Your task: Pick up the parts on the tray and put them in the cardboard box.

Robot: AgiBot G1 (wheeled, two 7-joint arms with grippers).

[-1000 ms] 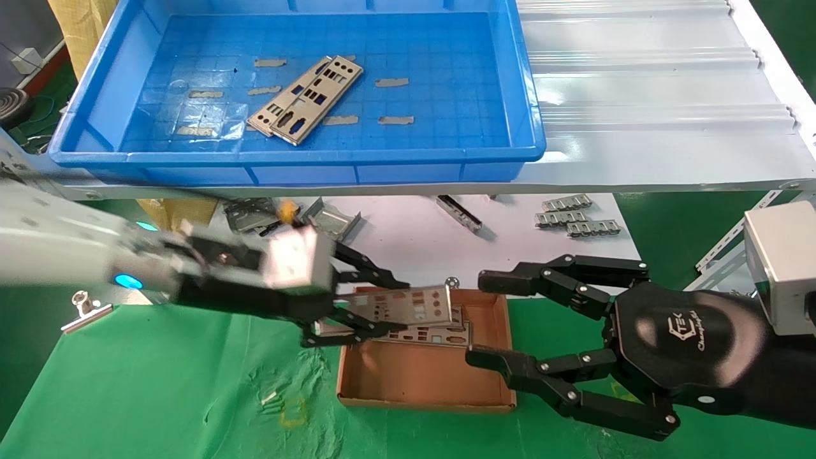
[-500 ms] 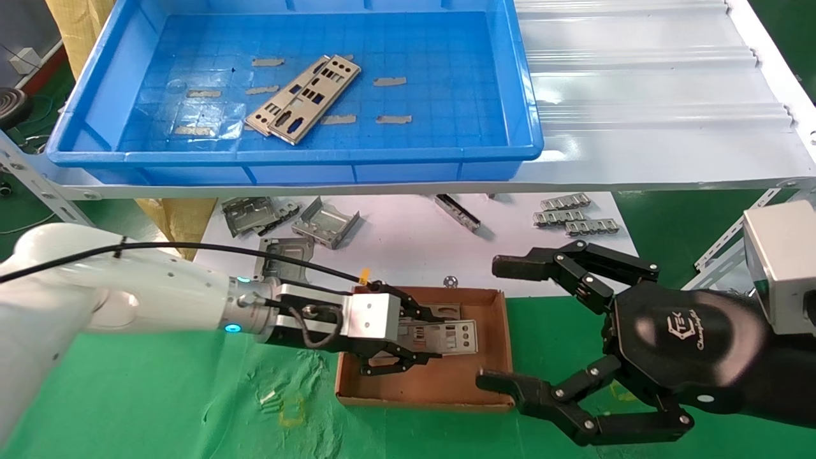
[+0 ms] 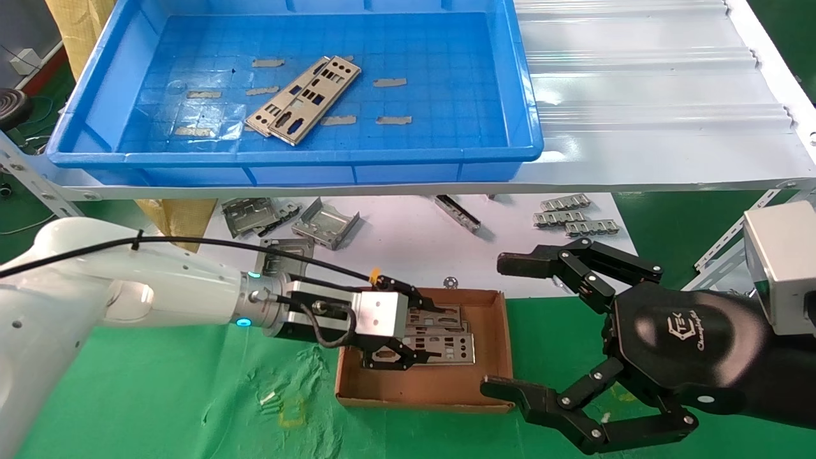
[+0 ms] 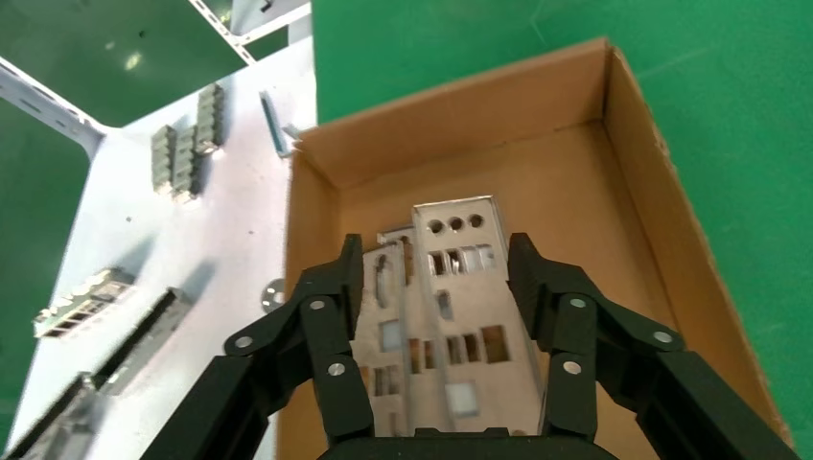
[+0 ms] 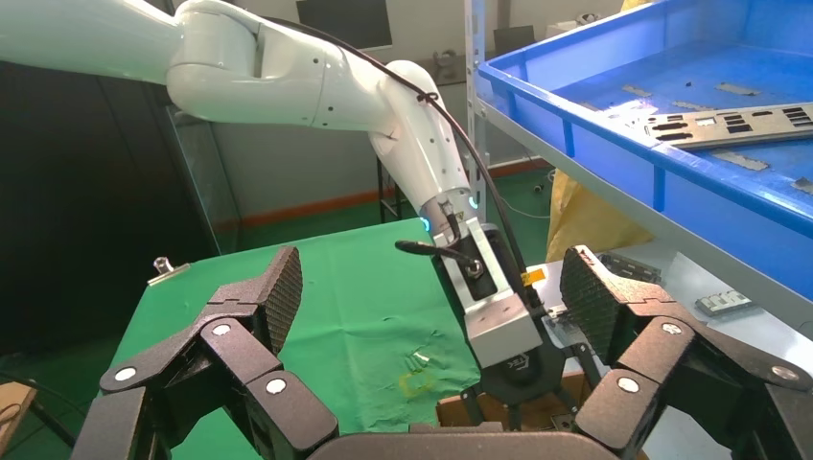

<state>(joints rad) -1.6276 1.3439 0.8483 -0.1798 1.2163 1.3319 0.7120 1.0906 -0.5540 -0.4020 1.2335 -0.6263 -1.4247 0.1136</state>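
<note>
Standing beside the table (image 3: 414,245), I count two parts (image 3: 305,99) left in the blue tray (image 3: 89,108), lying overlapped on a slant near the middle of its floor, among about eight bits of grey tape (image 3: 393,82). The tray sits on a pale shelf (image 3: 650,95) above. Below it, the cardboard box (image 3: 503,338) rests at the edge of the green cloth (image 3: 159,395), and at least two more parts (image 4: 451,307) lie stacked flat inside it. The left tool (image 3: 390,338) reaches into the box from the robot's left; its fingers (image 4: 331,326) stand spread on either side of the top plate, and it grips nothing, as the left wrist view shows. The right tool (image 3: 529,331) hovers just to the right of the box, wide open and empty. On the white table surface behind the box I count three ribbed strips (image 3: 574,218) grouped together, several bent grey brackets (image 3: 325,223), and one small washer (image 3: 451,280).
</note>
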